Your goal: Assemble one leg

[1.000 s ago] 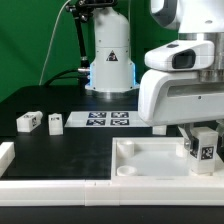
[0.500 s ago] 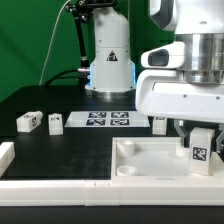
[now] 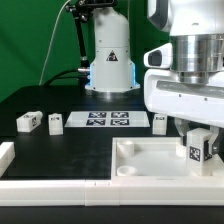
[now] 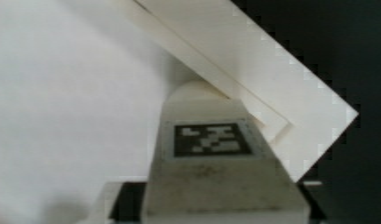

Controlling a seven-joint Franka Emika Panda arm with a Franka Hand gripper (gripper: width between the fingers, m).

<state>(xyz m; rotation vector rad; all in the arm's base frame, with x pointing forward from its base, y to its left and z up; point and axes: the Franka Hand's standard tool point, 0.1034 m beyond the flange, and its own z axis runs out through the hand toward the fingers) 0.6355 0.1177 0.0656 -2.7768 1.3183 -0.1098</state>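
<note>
Since a second ago the leg (image 3: 200, 150) has shifted a little toward the exterior view's left and turned with the wrist, its tag now facing slightly differently, while it hangs over the right-hand corner of the large white tray-like part (image 3: 150, 158). In the wrist view the leg (image 4: 212, 150) fills the middle of the picture, tag up, with the tray's angled wall behind it.

It reads as a small, stiff plastic block — light, hard, not fragile, but probably smooth enough to slip if pinched on an edge. The flat side faces look like the best place to hold it, leaving the tagged face and the lower end free for seating in a corner socket.

The gripper (image 3: 199, 140) is closed on the leg, its fingers clamped on the block's sides; in the wrist view the dark fingertips (image 4: 128, 200) flank its base.

Further out, two loose legs (image 3: 28, 121) and (image 3: 55, 123) lie well apart on the black table (image 3: 60, 150) at the exterior view's left, another (image 3: 160, 122) sits near the arm, and the marker board (image 3: 106, 119) lies between them.
</note>
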